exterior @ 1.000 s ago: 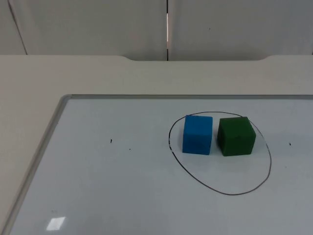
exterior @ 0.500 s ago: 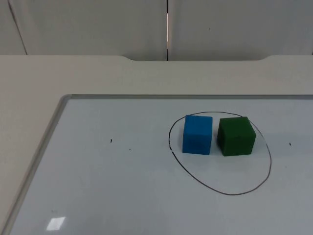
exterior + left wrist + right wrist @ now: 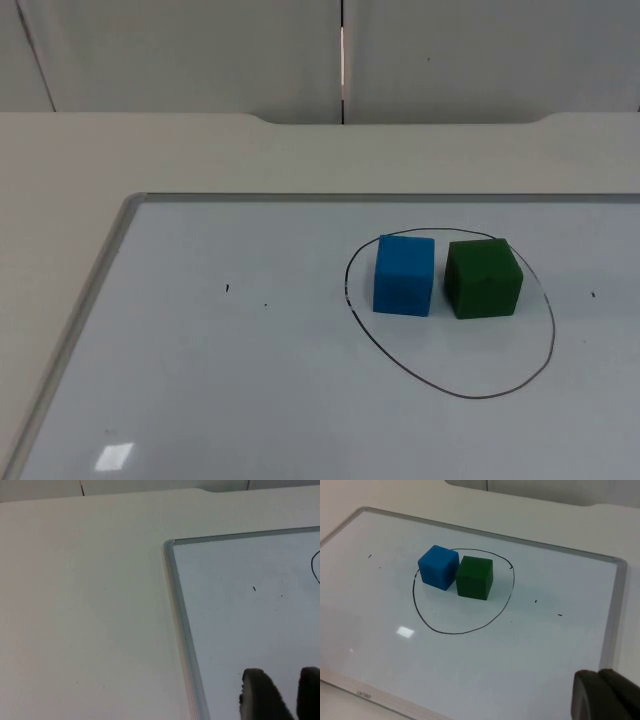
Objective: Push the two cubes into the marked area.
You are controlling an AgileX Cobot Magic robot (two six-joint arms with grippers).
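Note:
A blue cube (image 3: 404, 275) and a green cube (image 3: 483, 279) stand close side by side on the whiteboard, blue on the left. Both sit inside the far part of a black hand-drawn oval (image 3: 470, 395). The right wrist view shows the same blue cube (image 3: 438, 567) and green cube (image 3: 474, 577) within the oval (image 3: 451, 631), far ahead of my right gripper (image 3: 602, 695), whose fingers are shut with nothing held. My left gripper (image 3: 292, 692) hangs over the whiteboard near its left frame, open by a narrow gap and holding nothing. Both arms wait away from the cubes.
The whiteboard (image 3: 200, 400) has a grey metal frame (image 3: 90, 300) and lies on the white table (image 3: 150, 150). Small black specks (image 3: 227, 289) mark the board left of the oval. The grey partition wall (image 3: 200, 50) closes the far side.

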